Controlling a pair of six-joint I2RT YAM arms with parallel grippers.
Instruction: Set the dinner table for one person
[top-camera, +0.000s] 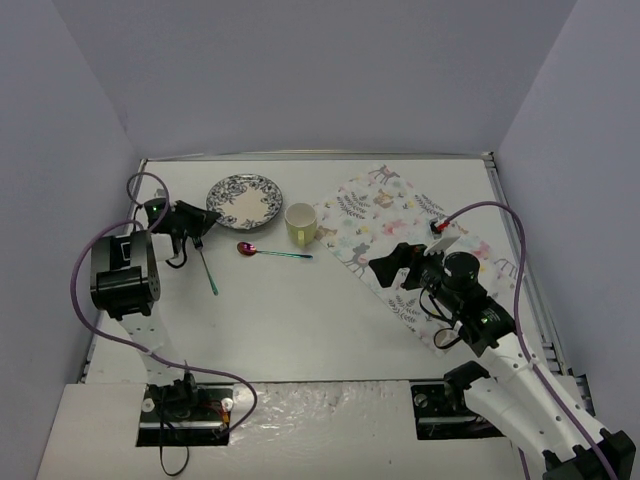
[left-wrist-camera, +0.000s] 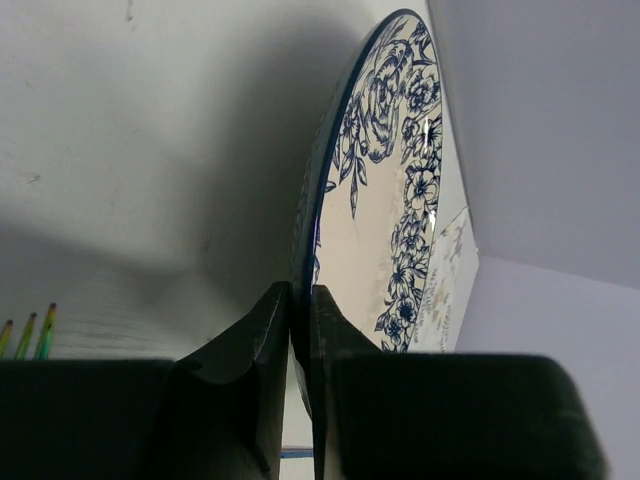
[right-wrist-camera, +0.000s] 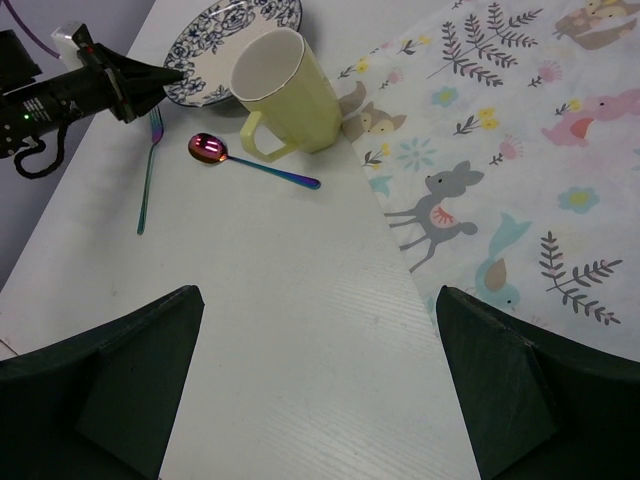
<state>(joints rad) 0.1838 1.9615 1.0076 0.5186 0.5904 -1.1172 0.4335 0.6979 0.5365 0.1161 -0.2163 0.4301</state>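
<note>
- While the right gripper (right-wrist-camera: 318, 295) hangs nearest me, jaws wide apart and holding nothing, over the edge of the animal-print cloth (top-camera: 420, 230), I see little risk on that side.
- Mid-table lie the fork (top-camera: 207, 268) and the spoon (top-camera: 272, 252), with the yellow mug (top-camera: 301, 224) just behind the spoon.
- Farther off, the left gripper (left-wrist-camera: 300, 300) is clamped on the rim of the floral plate (top-camera: 245, 200), toward the far left.
- My worry is that this thin edge grip could let the plate pivot or slip. Carrying it right could also knock the mug.
</note>
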